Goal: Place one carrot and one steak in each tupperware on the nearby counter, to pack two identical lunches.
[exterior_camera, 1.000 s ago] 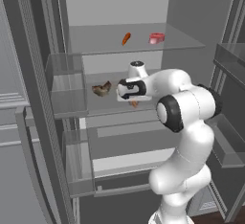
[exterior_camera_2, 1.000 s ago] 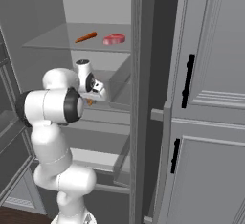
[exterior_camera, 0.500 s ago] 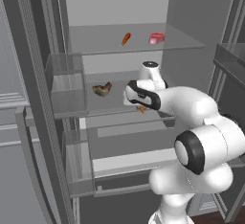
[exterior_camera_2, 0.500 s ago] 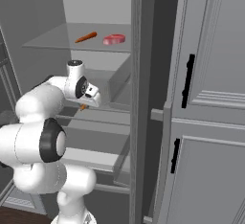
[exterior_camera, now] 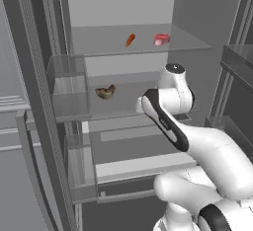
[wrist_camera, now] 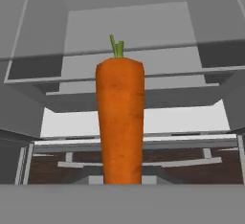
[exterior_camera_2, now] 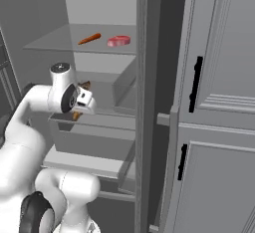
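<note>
In front of the open fridge's middle shelf (exterior_camera: 123,110), the tool (exterior_camera_2: 83,108) is pinching one carrot (wrist_camera: 120,122) upright, so it should be carrying it steadily out, avoiding the door bins, keeping its grip firm.

White rounded arm (exterior_camera: 197,141), dark joint bands

Carrots: two, one on top shelf (exterior_camera: 130,40), one held (wrist_camera: 120,122). Steaks: two, pink (exterior_camera: 161,39), brown (exterior_camera: 105,92).
</note>
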Available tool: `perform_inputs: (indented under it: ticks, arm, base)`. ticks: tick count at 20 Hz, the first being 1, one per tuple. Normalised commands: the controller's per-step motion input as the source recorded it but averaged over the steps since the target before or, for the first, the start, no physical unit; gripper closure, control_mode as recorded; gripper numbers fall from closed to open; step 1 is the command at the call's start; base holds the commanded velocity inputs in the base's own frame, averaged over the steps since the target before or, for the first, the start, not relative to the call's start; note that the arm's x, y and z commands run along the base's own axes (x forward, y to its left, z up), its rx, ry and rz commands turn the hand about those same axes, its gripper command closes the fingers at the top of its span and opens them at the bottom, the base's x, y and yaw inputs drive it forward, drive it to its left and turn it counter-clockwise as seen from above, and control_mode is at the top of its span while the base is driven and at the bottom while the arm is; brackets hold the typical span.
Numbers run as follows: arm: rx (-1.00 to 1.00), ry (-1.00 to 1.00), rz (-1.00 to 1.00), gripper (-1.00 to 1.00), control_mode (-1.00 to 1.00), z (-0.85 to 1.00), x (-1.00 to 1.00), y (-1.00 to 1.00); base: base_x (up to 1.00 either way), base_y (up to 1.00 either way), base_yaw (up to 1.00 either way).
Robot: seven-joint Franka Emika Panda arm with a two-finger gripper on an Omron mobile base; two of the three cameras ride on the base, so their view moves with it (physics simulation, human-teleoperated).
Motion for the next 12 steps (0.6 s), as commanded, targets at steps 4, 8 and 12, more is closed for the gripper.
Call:
perform_inputs:
  ticks: [4,8,12]
  arm:
    - [0.0,-0.31,0.0,1.0,-1.0,0.4,-1.0,-0.1]
    - [0.0,-0.34,0.0,1.0,-1.0,0.81,-0.99,-0.08]
    - [0.0,-0.3,0.01,1.0,-1.0,0.94,-0.93,-0.07]
  base:
    - [0.0,0.0,0.0]
    - [0.0,0.0,0.0]
    - [0.0,0.0,0.0]
